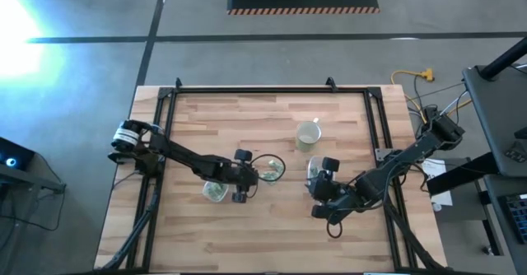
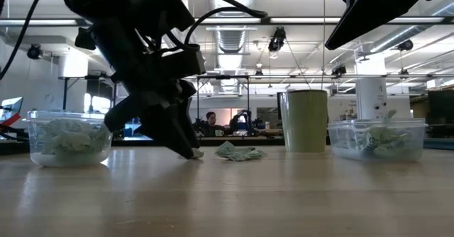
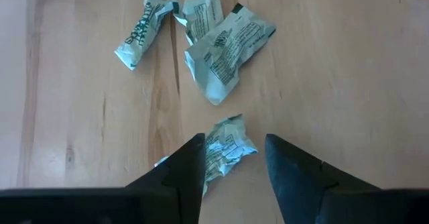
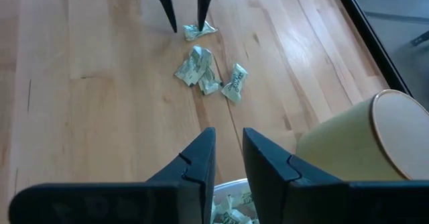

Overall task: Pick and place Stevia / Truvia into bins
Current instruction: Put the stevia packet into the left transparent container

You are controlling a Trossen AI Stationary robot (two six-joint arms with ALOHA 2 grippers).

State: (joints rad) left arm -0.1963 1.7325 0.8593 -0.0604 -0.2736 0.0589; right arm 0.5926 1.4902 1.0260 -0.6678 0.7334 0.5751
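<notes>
Left pincer (image 3: 231, 158) spread, straddling one crumpled packet (image 3: 224, 143) on desk (image 3: 335, 63) | three more just ahead | risk: flat paper slipping out as tips closed | right pincer (image 4: 228, 153) waited above tub, narrowly parted.

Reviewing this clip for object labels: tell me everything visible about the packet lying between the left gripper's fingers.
The packet is small, crumpled paper, pale green and white with dark print. It lies flat on the wooden table, apart from three more packets. The left gripper stands open around it, fingertips down at the table on either side; whether they touch it cannot be told.
</notes>
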